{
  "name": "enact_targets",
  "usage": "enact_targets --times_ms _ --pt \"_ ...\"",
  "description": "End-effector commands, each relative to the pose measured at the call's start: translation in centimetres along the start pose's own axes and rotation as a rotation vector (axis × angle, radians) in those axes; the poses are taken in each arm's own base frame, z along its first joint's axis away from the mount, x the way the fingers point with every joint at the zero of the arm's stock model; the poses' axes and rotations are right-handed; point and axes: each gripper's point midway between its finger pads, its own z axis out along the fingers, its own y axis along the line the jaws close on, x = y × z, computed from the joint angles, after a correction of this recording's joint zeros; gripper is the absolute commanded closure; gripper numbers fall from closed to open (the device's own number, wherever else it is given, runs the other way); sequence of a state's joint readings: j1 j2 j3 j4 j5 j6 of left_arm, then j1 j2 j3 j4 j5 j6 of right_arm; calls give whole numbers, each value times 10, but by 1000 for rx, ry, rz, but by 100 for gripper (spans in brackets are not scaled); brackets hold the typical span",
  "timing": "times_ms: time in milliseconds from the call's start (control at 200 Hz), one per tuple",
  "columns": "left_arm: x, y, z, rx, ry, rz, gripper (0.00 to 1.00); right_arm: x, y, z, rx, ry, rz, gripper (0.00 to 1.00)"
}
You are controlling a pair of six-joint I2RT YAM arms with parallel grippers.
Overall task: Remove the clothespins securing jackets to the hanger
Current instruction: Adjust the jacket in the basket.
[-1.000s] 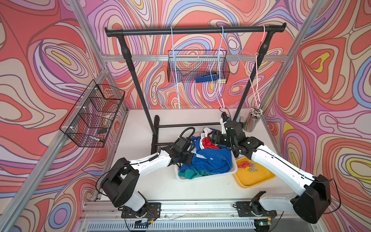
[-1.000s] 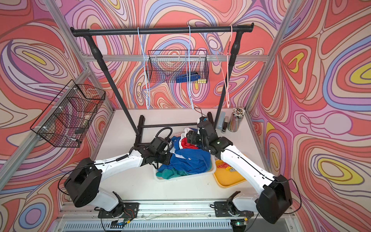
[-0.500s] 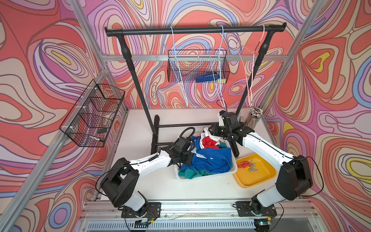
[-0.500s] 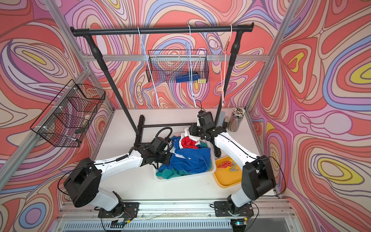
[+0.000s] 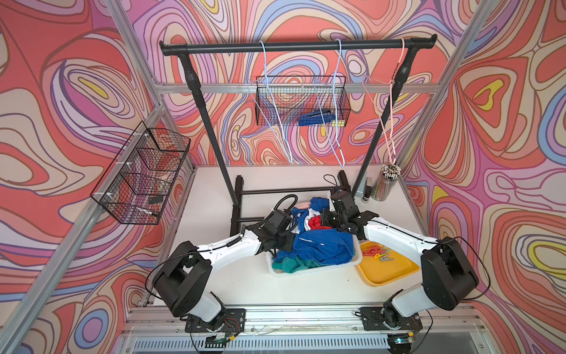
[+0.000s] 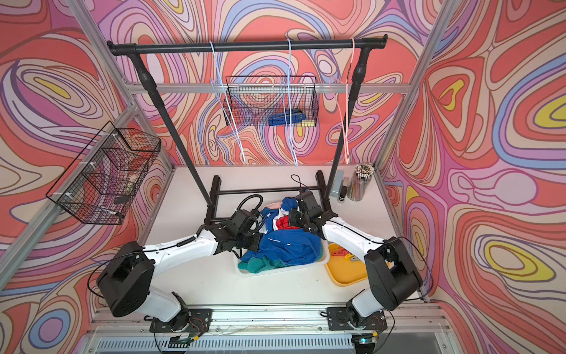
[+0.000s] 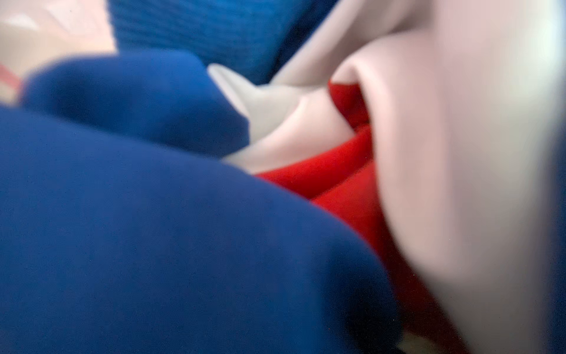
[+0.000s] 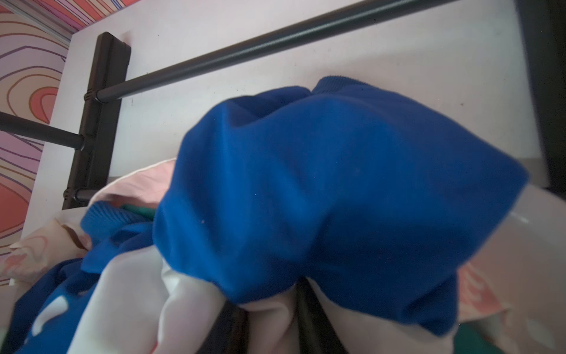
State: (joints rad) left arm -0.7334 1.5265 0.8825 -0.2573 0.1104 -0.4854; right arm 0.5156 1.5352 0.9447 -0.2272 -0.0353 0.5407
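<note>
Fingers of left gripper (image 5: 285, 242) pressed shut, buried at left edge of jackets (image 5: 324, 245); cloth pinched or not, can't tell. Right gripper (image 5: 324, 219) only part shut at far side of pile: draped in blue fabric, jaw gap hidden. Pile heaped in white bin (image 5: 309, 271), mid-table; hangers (image 5: 337, 122) bare on rail. Loose clothespins (image 5: 375, 252) in yellow tray (image 5: 395, 277), just right of bin; none visible in pile. Prob. light, stiff, slick plastic w/ spring: pinch tail ends squarely. Soft cloth likely to drag along.

right gripper (image 5: 325, 218) has dropped onto the blue jacket (image 5: 324, 245).
</note>
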Motion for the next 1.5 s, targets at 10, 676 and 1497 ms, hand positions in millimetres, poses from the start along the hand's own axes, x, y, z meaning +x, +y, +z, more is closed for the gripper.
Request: enact_targets --times_ms 10,676,1497 --pt "43 36 22 -124 125 -57 100 88 -45 30 152 274 11 70" --pt "46 45 35 -159 125 -73 100 140 -76 56 210 295 196 69" --pt "-48 14 -137 -2 -192 -57 12 -33 8 -51 64 -129 -2 19"
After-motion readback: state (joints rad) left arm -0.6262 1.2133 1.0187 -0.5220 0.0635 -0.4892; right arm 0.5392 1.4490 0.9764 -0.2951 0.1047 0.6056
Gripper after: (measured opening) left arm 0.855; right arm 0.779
